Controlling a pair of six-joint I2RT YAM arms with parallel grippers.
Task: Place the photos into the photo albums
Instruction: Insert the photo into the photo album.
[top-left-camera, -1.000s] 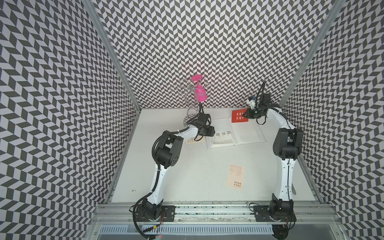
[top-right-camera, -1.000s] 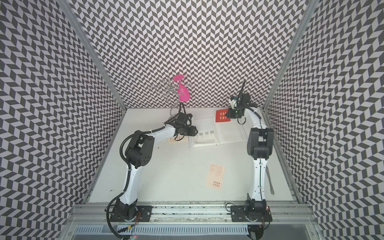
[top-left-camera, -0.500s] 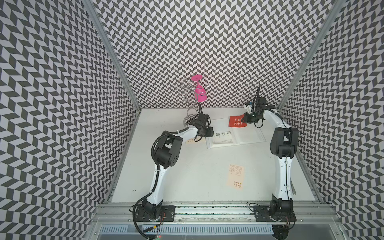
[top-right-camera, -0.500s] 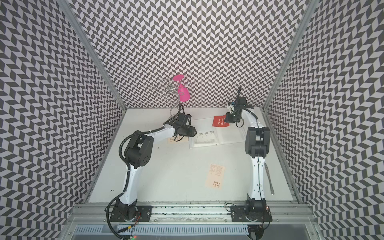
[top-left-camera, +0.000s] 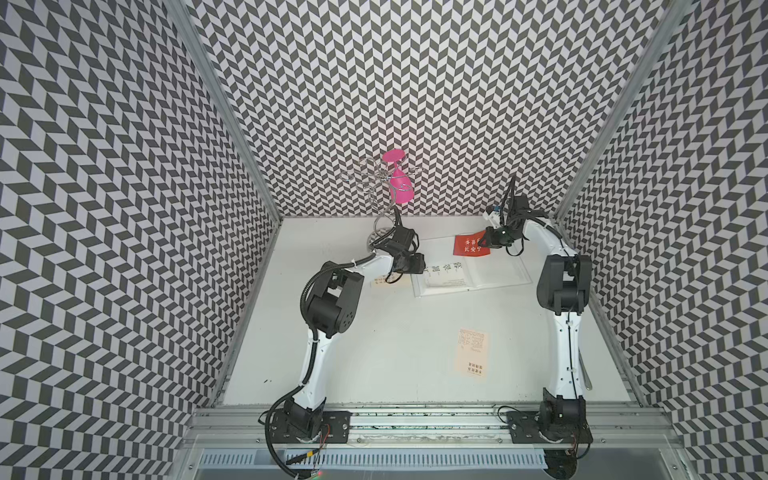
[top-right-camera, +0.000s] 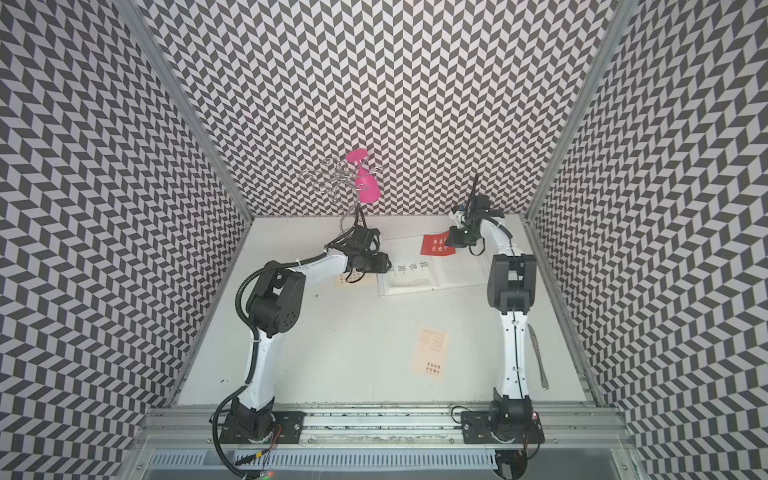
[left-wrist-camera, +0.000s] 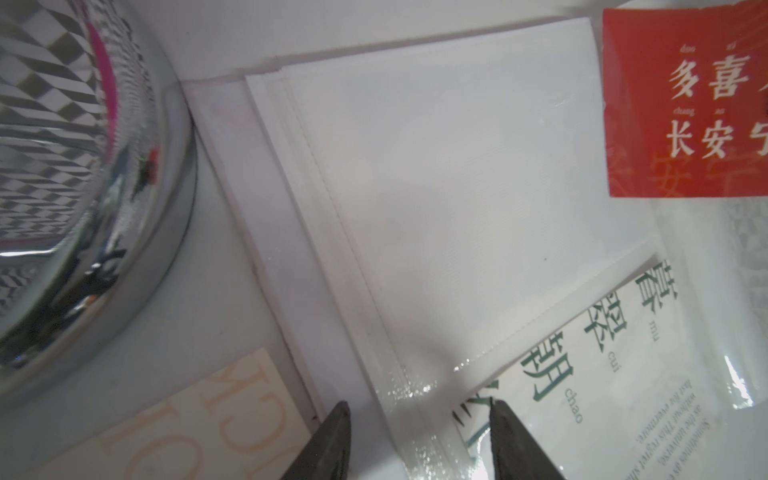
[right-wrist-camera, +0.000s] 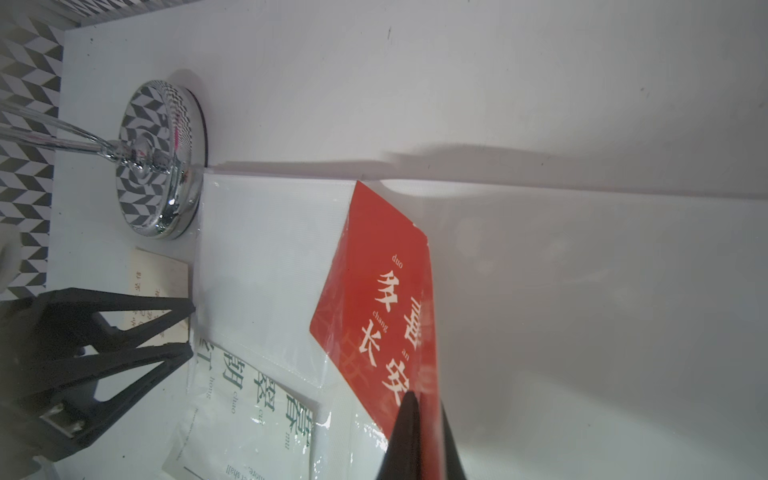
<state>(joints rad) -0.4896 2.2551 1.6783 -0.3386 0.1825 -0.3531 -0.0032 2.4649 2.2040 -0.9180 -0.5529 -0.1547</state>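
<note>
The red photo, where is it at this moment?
In a top view the red photo is toward the back, right of centre, pinched by the right gripper over the far edge of the open photo album.

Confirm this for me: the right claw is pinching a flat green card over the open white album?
Not green: the right wrist view shows the right claw pinching a flat red card with white characters over the open white album.
</note>
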